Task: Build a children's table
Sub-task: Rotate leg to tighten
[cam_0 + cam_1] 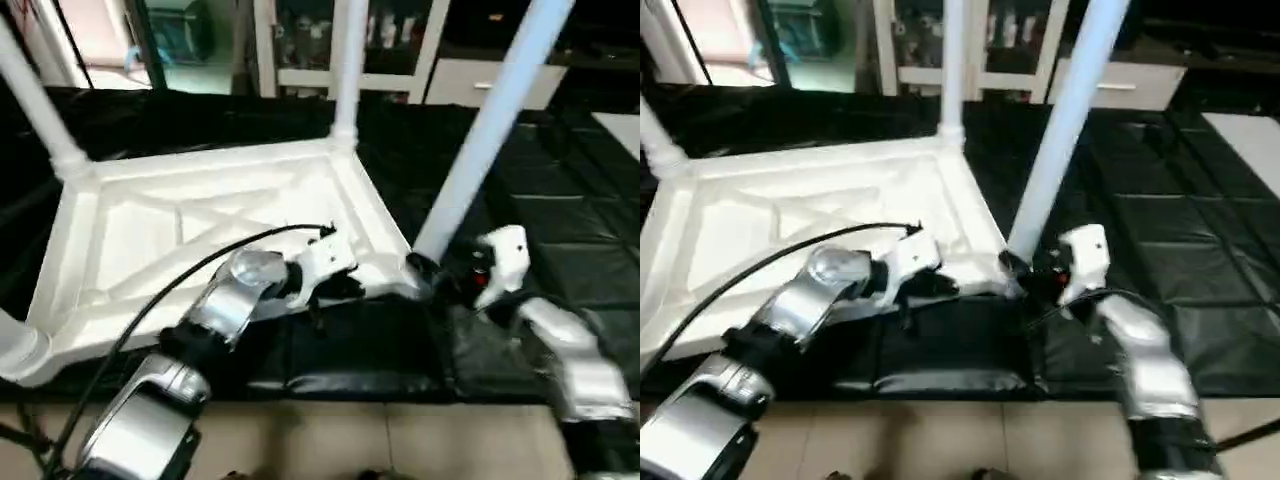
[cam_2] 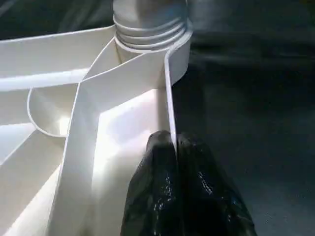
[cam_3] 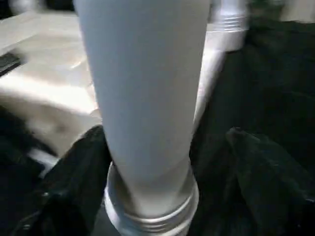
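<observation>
The children's table top (image 1: 200, 240) lies upside down on the black-sheeted work table (image 1: 560, 220), ribs up, legs standing in its corner sockets. The left gripper (image 2: 172, 147) is pinched tight on the top's raised rim, just short of the nearest corner socket (image 2: 157, 44). The right gripper (image 3: 162, 162) stands wide apart around the base of the near leg (image 3: 147, 88), one finger (image 3: 74, 182) either side, not gripping. The legs' upper ends are cut off.
</observation>
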